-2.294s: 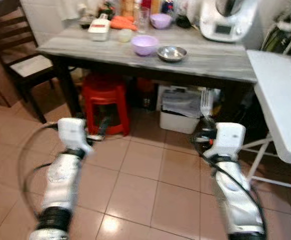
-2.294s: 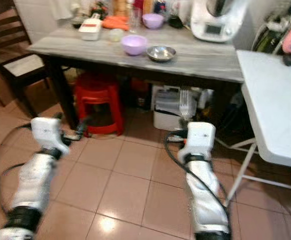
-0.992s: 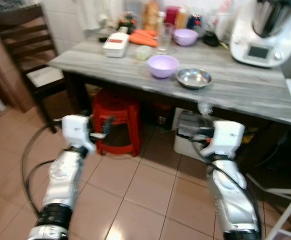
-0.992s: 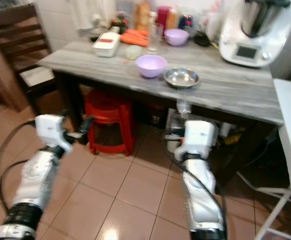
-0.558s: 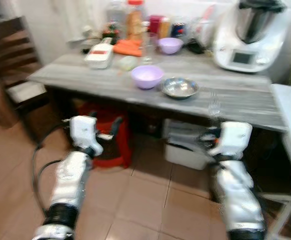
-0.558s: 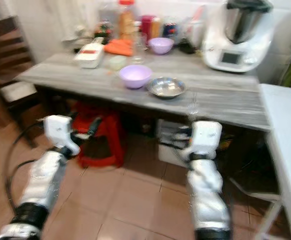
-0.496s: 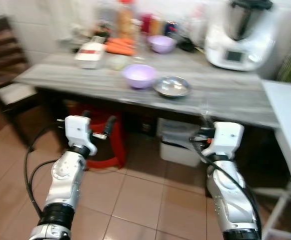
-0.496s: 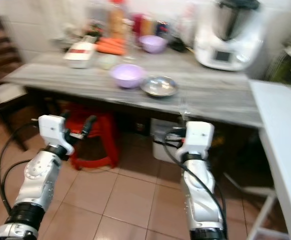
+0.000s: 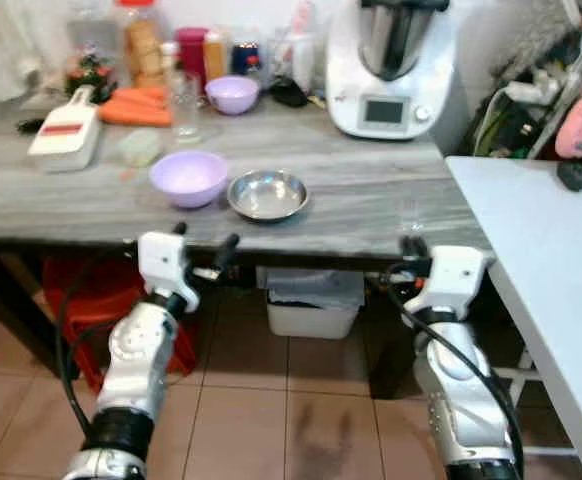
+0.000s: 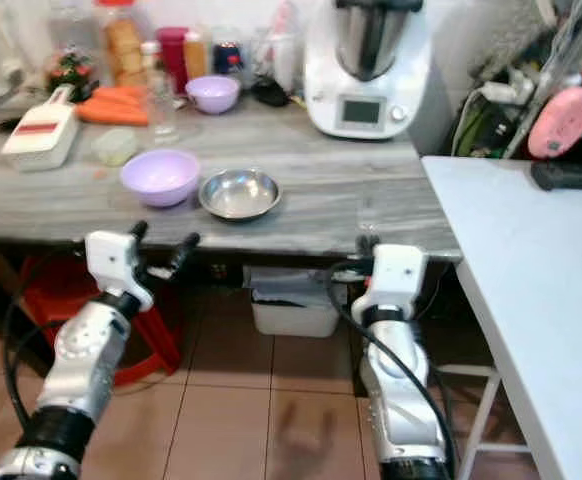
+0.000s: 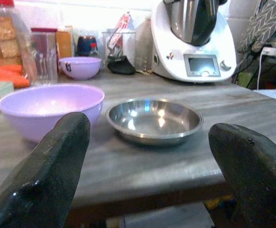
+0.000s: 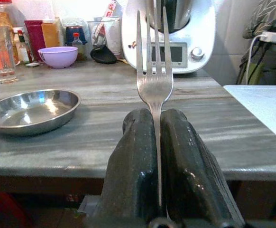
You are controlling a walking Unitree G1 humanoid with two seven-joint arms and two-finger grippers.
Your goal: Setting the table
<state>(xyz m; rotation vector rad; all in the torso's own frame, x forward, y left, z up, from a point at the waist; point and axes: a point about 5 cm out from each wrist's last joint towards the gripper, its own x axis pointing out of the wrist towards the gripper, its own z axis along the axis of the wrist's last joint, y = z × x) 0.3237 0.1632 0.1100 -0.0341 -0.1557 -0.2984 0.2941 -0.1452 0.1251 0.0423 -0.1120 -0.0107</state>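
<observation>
A silver fork lies about level, tines forward, in my right gripper, whose fingers are shut on its handle. That gripper is held just before the front edge of the grey wooden table. On the table sit a steel bowl and, on its left side, a purple bowl. My left gripper is open and holds nothing, level with the table edge in front of the two bowls. In the left wrist view the steel bowl and purple bowl lie beyond its spread fingers.
A white food processor stands at the table's back right. Carrots, a glass, a smaller purple bowl and bottles crowd the back. A white folding table is on the right. A red stool and white bin sit underneath.
The view has come closer to the table and swung right, so the camera has moved. Both arms keep their pose; the fork stays in my right gripper.
</observation>
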